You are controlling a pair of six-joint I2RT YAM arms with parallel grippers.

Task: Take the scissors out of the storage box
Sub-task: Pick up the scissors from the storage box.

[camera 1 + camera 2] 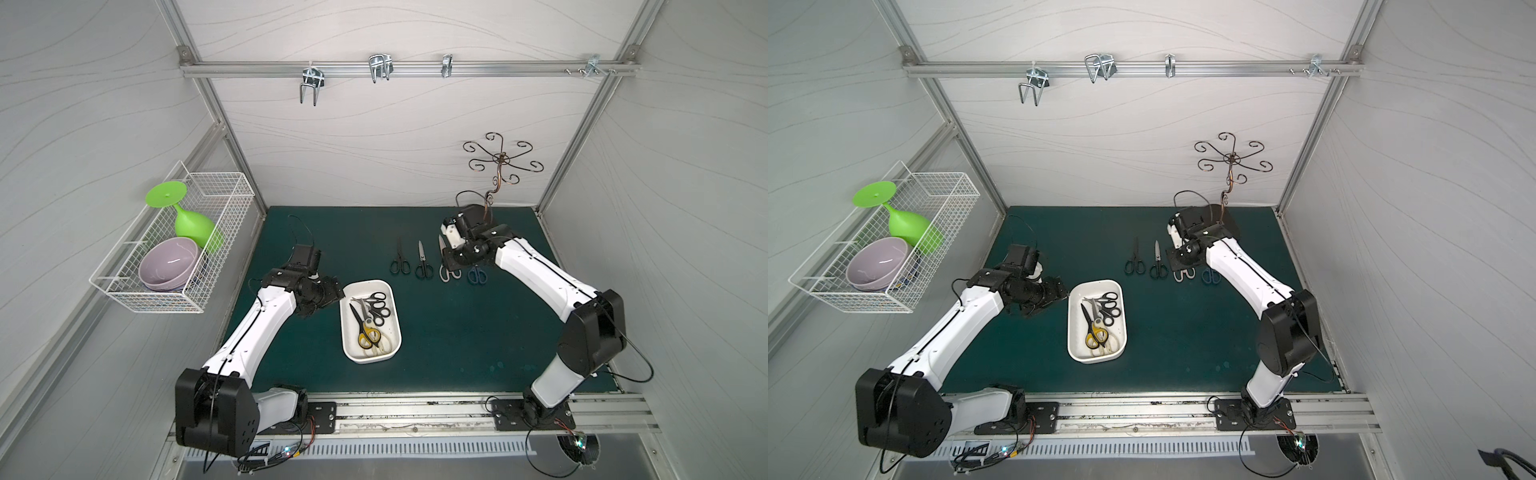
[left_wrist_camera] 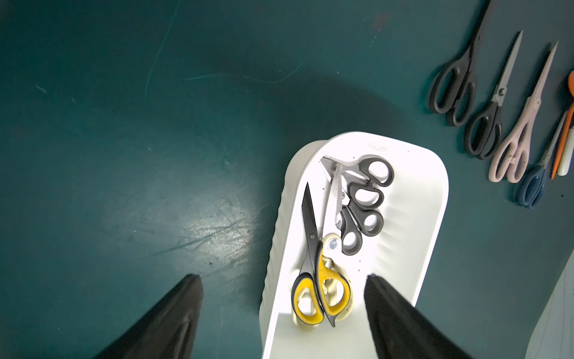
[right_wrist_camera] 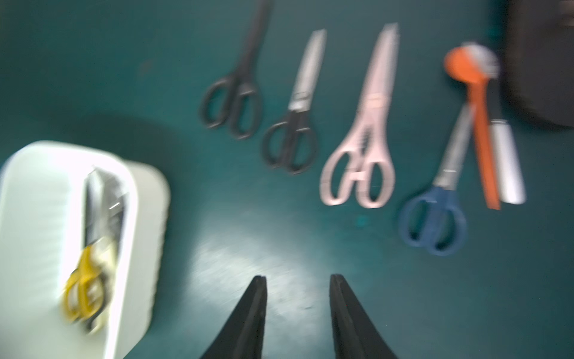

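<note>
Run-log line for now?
left jaws: open over storage box | right jaws: open, empty | mat: two black scissors, pink scissors, blue scissors | box: yellow scissors, cream scissors, two dark-handled scissors

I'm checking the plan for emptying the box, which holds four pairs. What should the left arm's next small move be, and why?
Probably lower the left gripper onto the handles of the yellow scissors. Its jaws stand wide open and empty just above the storage box, and that pair lies uppermost, at the end nearest them.
</note>
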